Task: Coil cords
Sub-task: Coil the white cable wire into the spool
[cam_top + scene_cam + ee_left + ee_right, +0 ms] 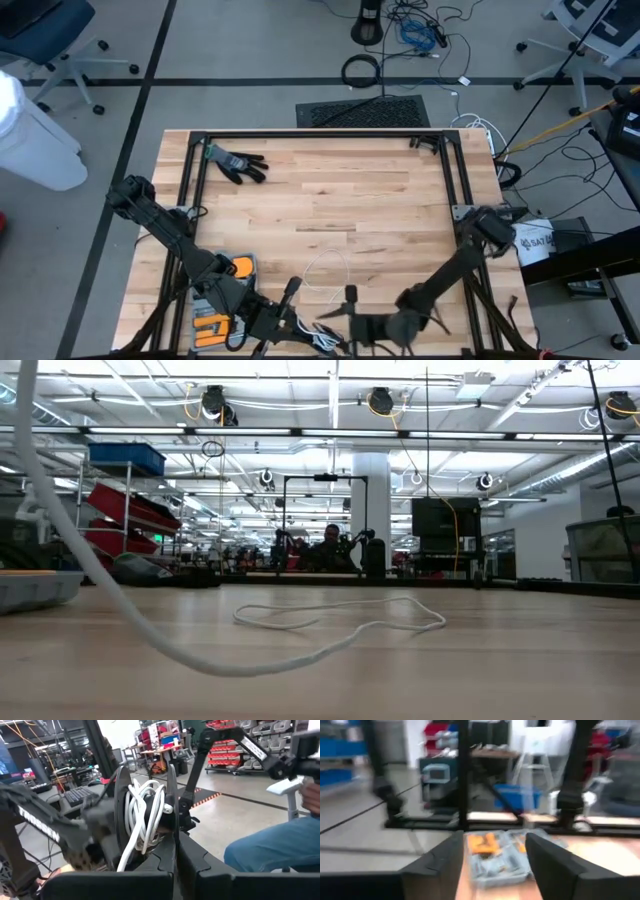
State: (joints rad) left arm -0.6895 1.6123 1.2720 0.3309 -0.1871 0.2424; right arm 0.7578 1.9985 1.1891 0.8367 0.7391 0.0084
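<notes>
White cord point(328, 268) lies in loose loops at the lower centre of the table, partly wound on a black spool point(145, 817) clamped in the left gripper point(176, 865). The right gripper point(492, 857), lower centre, is open and empty. Judgement: feed slack evenly, without tangles.

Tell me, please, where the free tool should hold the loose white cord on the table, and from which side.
Take the white cord on its loop lying flat on the table, coming straight down from above. It is thin and slack, so from the side there is nothing to pinch.
</notes>
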